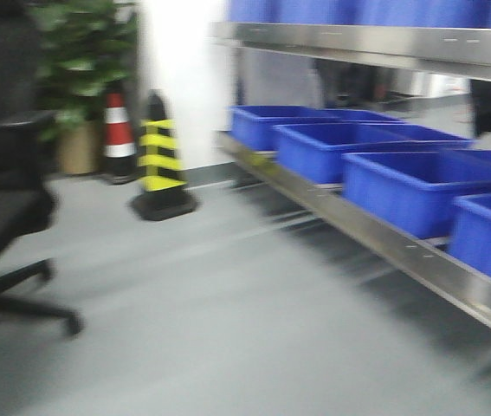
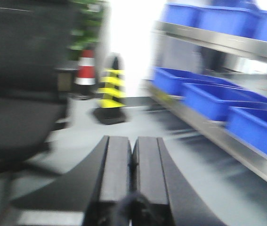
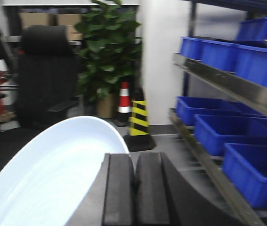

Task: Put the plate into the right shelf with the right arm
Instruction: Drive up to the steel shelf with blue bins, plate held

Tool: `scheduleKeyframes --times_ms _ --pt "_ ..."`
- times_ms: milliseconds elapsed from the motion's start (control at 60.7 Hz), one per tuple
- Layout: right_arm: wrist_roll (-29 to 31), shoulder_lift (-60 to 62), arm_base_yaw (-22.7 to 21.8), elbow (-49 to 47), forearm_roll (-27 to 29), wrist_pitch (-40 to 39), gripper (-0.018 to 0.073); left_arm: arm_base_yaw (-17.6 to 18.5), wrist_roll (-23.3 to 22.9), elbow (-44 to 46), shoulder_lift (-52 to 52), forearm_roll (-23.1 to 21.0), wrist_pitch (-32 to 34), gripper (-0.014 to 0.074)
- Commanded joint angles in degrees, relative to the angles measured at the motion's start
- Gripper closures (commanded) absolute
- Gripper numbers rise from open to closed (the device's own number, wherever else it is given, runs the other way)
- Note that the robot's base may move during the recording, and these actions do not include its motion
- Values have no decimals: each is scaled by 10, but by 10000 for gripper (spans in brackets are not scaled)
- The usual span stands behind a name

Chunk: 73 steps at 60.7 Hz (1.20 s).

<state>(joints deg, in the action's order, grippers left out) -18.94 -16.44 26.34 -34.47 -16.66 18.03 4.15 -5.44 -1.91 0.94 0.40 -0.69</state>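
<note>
Left gripper point(image 2: 132, 141): we see two flat, matt black fingers point(image 2: 117, 165), long and rectangular with squared tips.
Its flanks: black, sweeping outward in smooth curves toward the base.
Its base: a dark, rounded, blurred part we cannot identify.
Right gripper point(image 3: 134, 157): the same build, black throughout, with fingers point(image 3: 118, 188) slightly rounded at the top corners.

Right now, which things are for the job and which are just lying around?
For the job:
plate
right gripper, holding it
shelf

Just lying about:
bins
cones
chair
plant
</note>
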Motion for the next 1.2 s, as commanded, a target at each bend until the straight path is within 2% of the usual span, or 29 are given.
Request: scheduleKeyframes --times_ms 0,1186 --pt "4 -7 0 -15 -8 -51 505 -1 -3 -4 6 0 51 643" --pt "4 -7 0 -15 -8 -51 505 -1 -3 -4 6 0 51 643"
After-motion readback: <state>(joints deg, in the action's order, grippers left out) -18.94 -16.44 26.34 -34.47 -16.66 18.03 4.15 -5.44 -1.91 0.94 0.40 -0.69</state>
